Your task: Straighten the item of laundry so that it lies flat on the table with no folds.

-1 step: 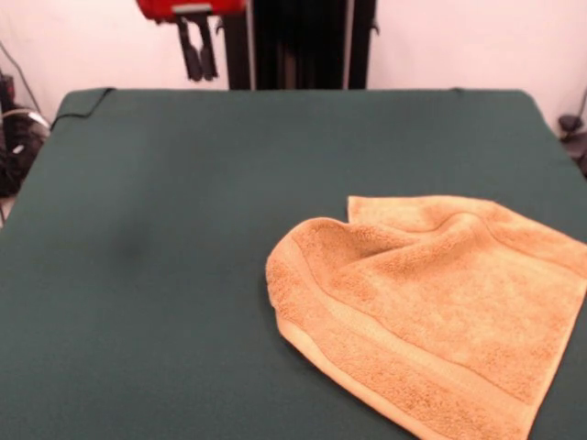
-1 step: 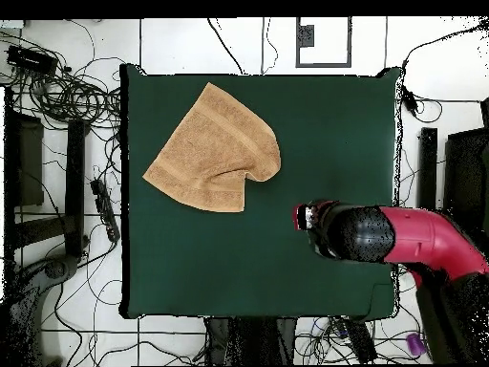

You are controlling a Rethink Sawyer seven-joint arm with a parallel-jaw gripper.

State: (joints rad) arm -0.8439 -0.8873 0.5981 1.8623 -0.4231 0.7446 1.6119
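The item of laundry point(image 1: 431, 312), an orange-tan towel, lies on the green table point(image 1: 183, 229) at the front right, reaching the picture's right and lower edges. Its left part is rumpled, with one corner folded over onto itself and creases across the middle. A woven band runs along its near edge. From overhead the towel point(image 2: 215, 148) sits in the upper left of the table point(image 2: 325, 134), its right corner curled under. My gripper point(image 1: 199, 53) hangs high above the far left of the table, shut and holding nothing, well away from the towel. Overhead, the gripper point(image 2: 304, 216) is right of the towel.
The red arm point(image 2: 420, 244) reaches in over the table's right side in the overhead view. Cables point(image 2: 67, 91) and dark equipment lie on the floor around the table. The black pedestal point(image 1: 298, 41) stands behind the far edge.
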